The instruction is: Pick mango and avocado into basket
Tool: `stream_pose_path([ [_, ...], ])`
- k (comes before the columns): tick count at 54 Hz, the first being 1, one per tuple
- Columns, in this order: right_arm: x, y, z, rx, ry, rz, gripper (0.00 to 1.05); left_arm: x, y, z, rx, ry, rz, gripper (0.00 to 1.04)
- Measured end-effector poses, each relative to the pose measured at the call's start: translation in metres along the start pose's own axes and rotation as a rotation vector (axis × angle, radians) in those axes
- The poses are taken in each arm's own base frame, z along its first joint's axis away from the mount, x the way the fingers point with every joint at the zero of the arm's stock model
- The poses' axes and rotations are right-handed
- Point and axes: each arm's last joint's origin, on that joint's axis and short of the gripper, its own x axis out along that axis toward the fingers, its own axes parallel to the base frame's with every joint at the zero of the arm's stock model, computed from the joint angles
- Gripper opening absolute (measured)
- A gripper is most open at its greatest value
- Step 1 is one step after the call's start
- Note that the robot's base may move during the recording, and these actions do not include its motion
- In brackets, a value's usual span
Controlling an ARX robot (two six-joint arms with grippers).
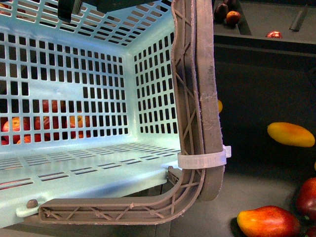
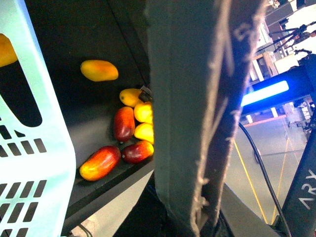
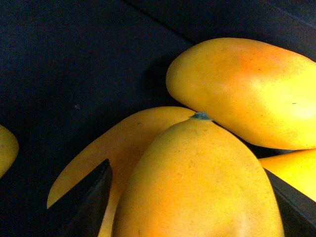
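- Mango to be picked lies outside the basket, on a dark shelf among other plain yellow mangoes. One neighbour mango touches its stem end.
- Right gripper is placed around it, with jaws spread and one dark finger on each side. A thin gap shows on one side at least, so I judge the fruit is not pinched yet.
- Left gripper: its wrist view is filled by the brown basket handle, and the dark jaws show at the bottom, on both sides of it, but I cannot tell if they pinch it.
- Handling, as I judge it: the skin is smooth and probably slippery, and the fruit is fairly heavy and firm, but it can bruise. The best hold is across the fat middle, with moderate force.
- Long axis runs between the fingers, with the stem tip pointing away from the wrist, so closing would meet the short width.
- Avocado is not seen in any view, and the basket floor looks empty.
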Motion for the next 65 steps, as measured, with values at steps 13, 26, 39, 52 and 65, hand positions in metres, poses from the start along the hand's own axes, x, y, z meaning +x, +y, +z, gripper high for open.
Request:
stream_pose_path([
  [13, -0.004, -0.005, 0.001, -0.014, -0.002, 0.012, 0.60, 0.000, 0.000, 0.000, 0.000, 0.000, 0.000, 0.11],
  [26, -0.020, -0.007, 0.007, -0.027, 0.000, 0.043, 0.60, 0.000, 0.000, 0.000, 0.000, 0.000, 0.000, 0.11],
  [39, -0.067, 0.008, 0.032, -0.016, 0.045, 0.248, 0.60, 0.000, 0.000, 0.000, 0.000, 0.000, 0.000, 0.11],
  [52, -0.164, 0.055, 0.053, -0.081, 0.037, 0.613, 0.60, 0.000, 0.000, 0.000, 0.000, 0.000, 0.000, 0.11],
  [65, -0.263, 0.107, 0.034, -0.190, 0.016, 0.887, 0.60, 0.000, 0.000, 0.000, 0.000, 0.000, 0.000, 0.11],
])
